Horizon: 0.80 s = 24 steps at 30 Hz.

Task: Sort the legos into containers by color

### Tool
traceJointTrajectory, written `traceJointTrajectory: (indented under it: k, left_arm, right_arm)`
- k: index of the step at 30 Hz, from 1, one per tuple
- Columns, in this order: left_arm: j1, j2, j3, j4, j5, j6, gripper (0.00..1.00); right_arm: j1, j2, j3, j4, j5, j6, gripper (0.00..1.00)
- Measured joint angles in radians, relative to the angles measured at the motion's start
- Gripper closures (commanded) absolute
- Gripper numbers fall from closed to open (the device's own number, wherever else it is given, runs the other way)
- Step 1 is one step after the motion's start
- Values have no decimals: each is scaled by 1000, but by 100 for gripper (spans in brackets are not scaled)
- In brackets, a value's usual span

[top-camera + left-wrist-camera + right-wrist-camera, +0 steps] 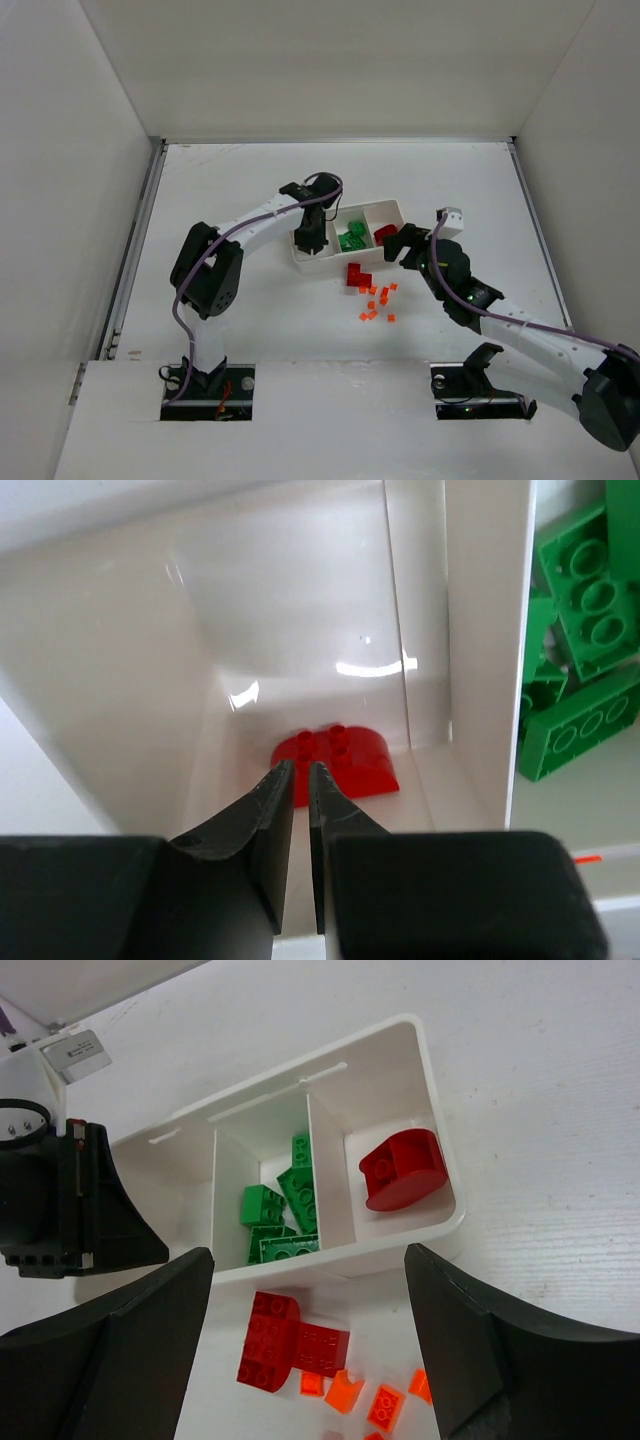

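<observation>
The white tray (318, 263) has three compartments side by side. My left gripper (301, 771) is shut inside the left one (300, 610). Its tips hold nothing and sit just short of a red rounded lego (338, 761) lying on the floor there. Green legos (290, 1195) fill the middle compartment. Another red lego (403, 1167) lies in the right one. My right gripper (308, 1255) stands wide open above the tray's near wall. Beneath it on the table are joined red legos (285, 1340) and small orange bits (345, 1392).
White walls enclose the table (230, 190) on three sides. The left arm's wrist (60, 1200) covers the tray's left end in the right wrist view. Orange bits (378, 300) are scattered between the tray and the arm bases.
</observation>
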Motion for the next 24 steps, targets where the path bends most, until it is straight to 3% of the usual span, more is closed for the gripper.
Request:
traceJointTrajectory:
  k: [12, 24]
  left_arm:
    - [-9, 98, 83, -111, 121, 0, 91]
    - [-35, 138, 139, -138, 54, 0, 91]
  right_arm:
    - [12, 0, 0, 0, -7, 3, 16]
    - [12, -20, 0, 0, -7, 3, 16]
